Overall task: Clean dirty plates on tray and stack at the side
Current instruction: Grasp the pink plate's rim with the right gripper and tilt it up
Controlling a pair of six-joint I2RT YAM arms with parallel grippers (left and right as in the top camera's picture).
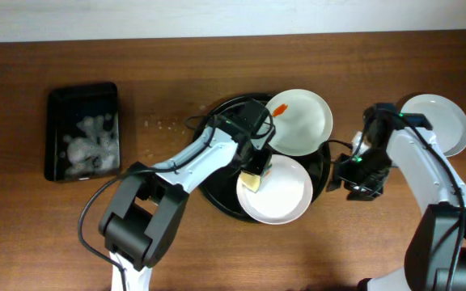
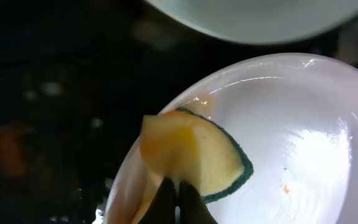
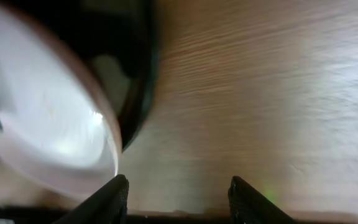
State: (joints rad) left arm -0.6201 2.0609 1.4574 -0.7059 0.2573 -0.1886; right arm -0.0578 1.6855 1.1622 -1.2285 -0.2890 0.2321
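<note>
A yellow sponge (image 2: 194,155) with a green scouring edge is bending between the tips of the left gripper (image 2: 179,202), and its pale face is showing an orange tint. Far out to that gripper's left, 1 small black rectangular tray (image 1: 83,132) is lying on the brown wooden table (image 1: 23,234) and holding white crumpled clumps (image 1: 87,144) that are too blurred to identify. A few pale specks (image 1: 162,123) are lying on the wood between that tray and the left gripper. Bare wood grain is stretching ahead of the right gripper (image 3: 179,186). Beyond both grippers, a pale strip (image 1: 217,16) is running along the table's far edge.
</note>
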